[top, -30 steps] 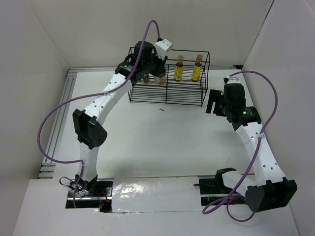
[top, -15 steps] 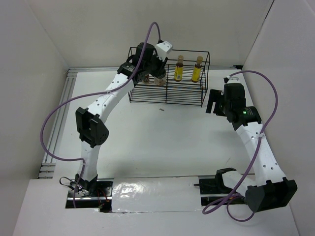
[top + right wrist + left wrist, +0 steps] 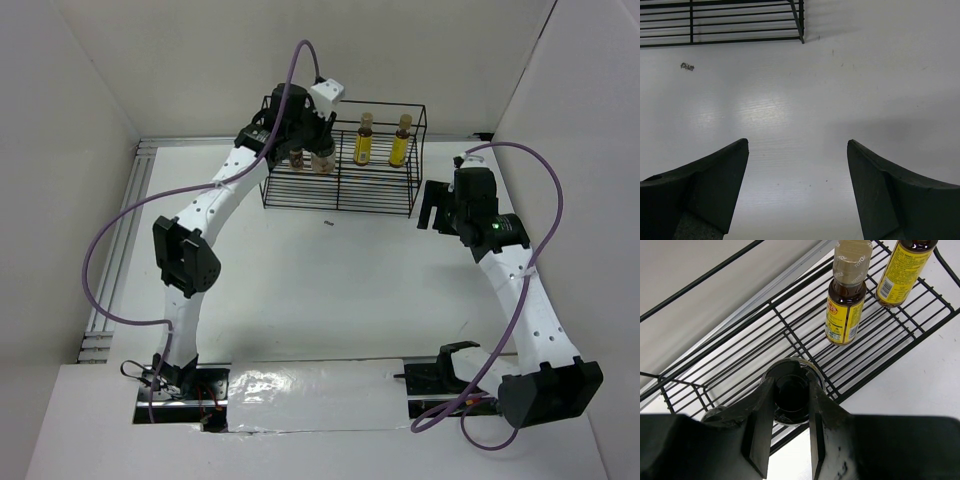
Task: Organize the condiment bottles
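Note:
A black wire rack stands at the back of the table. Two slim yellow-labelled bottles with tan caps stand upright in its right half; they also show in the left wrist view. My left gripper reaches into the rack's left half, its fingers closed on the dark lid of a jar that stands on the rack wires. A second short jar stands just left of it. I see no fifth bottle. My right gripper is open and empty, right of the rack.
The rack's front right corner lies ahead of my right gripper, over bare white table. A small dark speck lies in front of the rack. White walls close in the back and sides.
My left gripper has shifted slightly at the rack's left half, staying over the jar. The right arm has not moved.

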